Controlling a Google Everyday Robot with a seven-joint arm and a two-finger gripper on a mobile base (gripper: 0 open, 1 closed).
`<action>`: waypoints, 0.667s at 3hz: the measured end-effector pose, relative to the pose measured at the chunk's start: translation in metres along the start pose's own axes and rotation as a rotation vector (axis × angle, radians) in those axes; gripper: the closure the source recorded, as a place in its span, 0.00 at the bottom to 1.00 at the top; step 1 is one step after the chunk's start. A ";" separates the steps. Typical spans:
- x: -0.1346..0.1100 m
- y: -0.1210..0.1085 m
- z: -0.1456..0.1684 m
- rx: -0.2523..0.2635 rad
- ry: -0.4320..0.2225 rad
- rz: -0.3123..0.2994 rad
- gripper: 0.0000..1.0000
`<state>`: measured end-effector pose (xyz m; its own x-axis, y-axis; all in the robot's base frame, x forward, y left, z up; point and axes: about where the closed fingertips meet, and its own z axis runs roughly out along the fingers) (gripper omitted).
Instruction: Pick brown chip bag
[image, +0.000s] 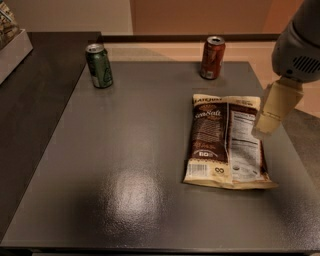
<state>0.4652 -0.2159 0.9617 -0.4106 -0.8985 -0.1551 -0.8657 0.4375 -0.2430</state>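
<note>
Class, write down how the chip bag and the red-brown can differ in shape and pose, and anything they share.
The chip bag lies flat; the red-brown can stands upright. The bag is broad and crinkly; the can is a slim cylinder. The bag has the end effector by its right edge; the can stands apart at the far edge. Both rest on the table.

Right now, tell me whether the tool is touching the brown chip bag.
Cannot tell. The camera view shows the tool overlapping the right edge of the brown chip bag; no gap or contact shows.
</note>
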 end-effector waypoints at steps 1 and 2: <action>-0.009 -0.010 0.024 -0.006 0.089 0.119 0.00; -0.015 -0.018 0.050 -0.011 0.162 0.265 0.00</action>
<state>0.5015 -0.2086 0.9208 -0.6621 -0.7473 -0.0565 -0.7251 0.6578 -0.2035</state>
